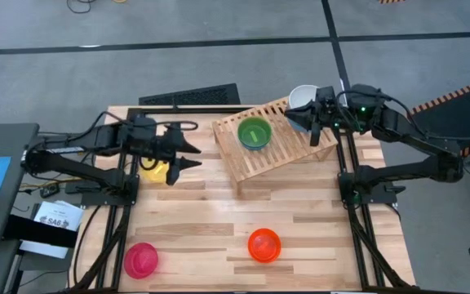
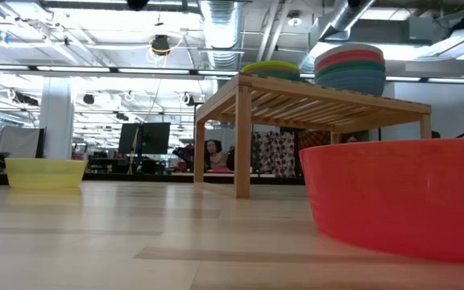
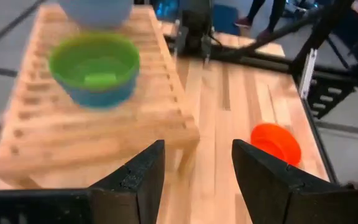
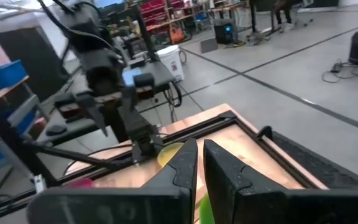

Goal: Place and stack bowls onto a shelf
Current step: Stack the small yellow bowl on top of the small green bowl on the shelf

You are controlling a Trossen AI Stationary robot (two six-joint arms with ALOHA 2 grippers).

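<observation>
The wooden slatted shelf (image 1: 280, 151) stands at the table's far side. On it sit a green bowl (image 1: 254, 132), nested in a teal one (image 3: 98, 93), and a stack of bowls topped white (image 1: 302, 97) near its far right corner; the low view shows that stack (image 2: 350, 68) in pink, red, teal and blue. A yellow bowl (image 1: 155, 171), a pink bowl (image 1: 141, 260) and an orange bowl (image 1: 264, 245) rest on the table. My left gripper (image 1: 192, 157) hovers open between the yellow bowl and the shelf. My right gripper (image 1: 312, 131), shut and holding nothing, hangs over the shelf beside the stack.
The orange bowl (image 2: 401, 197) sits near the table's front edge and the pink one at the near left corner. A dark mat (image 1: 190, 95) lies beyond the far edge. Bare tabletop (image 1: 210, 216) spreads between the shelf and the near bowls. People show in the room behind.
</observation>
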